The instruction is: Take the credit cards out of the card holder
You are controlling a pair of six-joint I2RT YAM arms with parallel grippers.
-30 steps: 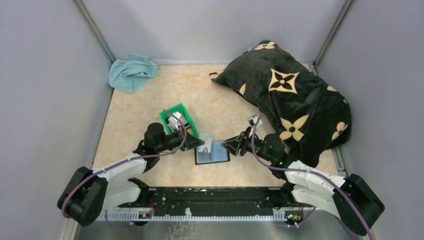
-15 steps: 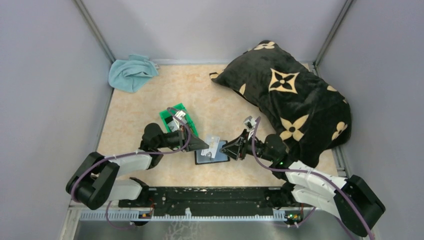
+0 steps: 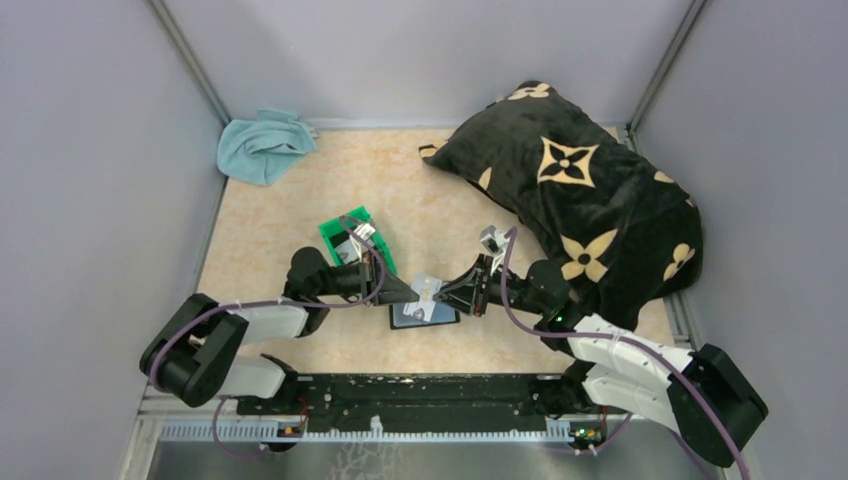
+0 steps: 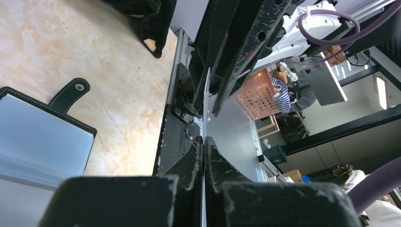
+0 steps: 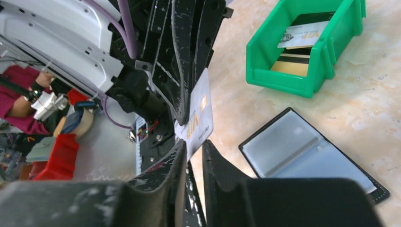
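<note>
- Beige marbled table point(image 3: 270, 225), with grey walls around it.
- Left claw point(image 3: 412, 291) is clamped tight on a pale card point(image 5: 199, 116), high above the holder point(image 5: 307, 151).
- Right claw point(image 3: 448, 291) is narrow around the card's other end; I cannot tell whether it grips.
- Holder lies open and flat, grey panels up.
- Bin point(image 5: 279, 71) sits left of the holder and beyond it, with other cards point(image 5: 302, 35) inside.
- Pillow point(image 3: 585, 190) lies to the holder's right.
- Cloth point(image 3: 262, 145) lies well beyond the holder, to its left.

card holder point(image 3: 425, 318) centre, bin point(image 3: 333, 233) behind left, pillow point(image 3: 590, 190) right
</note>
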